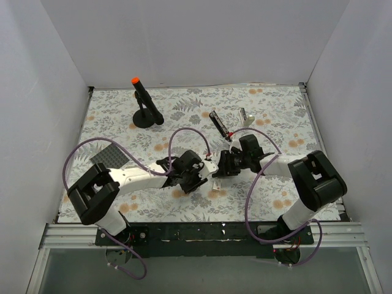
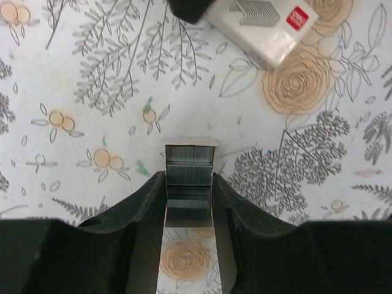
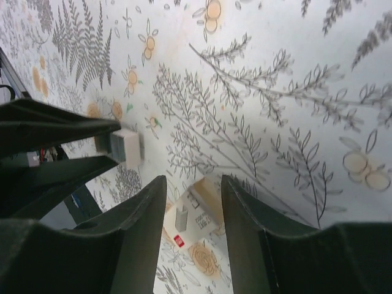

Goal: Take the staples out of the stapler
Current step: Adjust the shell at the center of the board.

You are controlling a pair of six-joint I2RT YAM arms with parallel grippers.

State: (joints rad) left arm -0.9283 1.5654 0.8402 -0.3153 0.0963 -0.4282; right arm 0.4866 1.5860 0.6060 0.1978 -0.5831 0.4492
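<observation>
Grey staples (image 2: 190, 162) — clamping a block of them in the left gripper (image 2: 188, 184). Leaving the stapler (image 1: 219, 124) lying untouched on the mat (image 1: 275, 110) beyond both grippers. Hovering the right gripper (image 3: 193, 180), jaws apart and empty, above the white box (image 3: 202, 205). Judging the unloading done — probably only boxing the block remaining.

Bright, even light from above gives soft shadows; the dark fingers (image 2: 122, 245) look slightly blurred up close

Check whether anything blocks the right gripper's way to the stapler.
Nothing visible on the mat does. The stapler lies just beyond the right gripper, with bare mat between; only a purple cable arches by its nearer end.
</observation>
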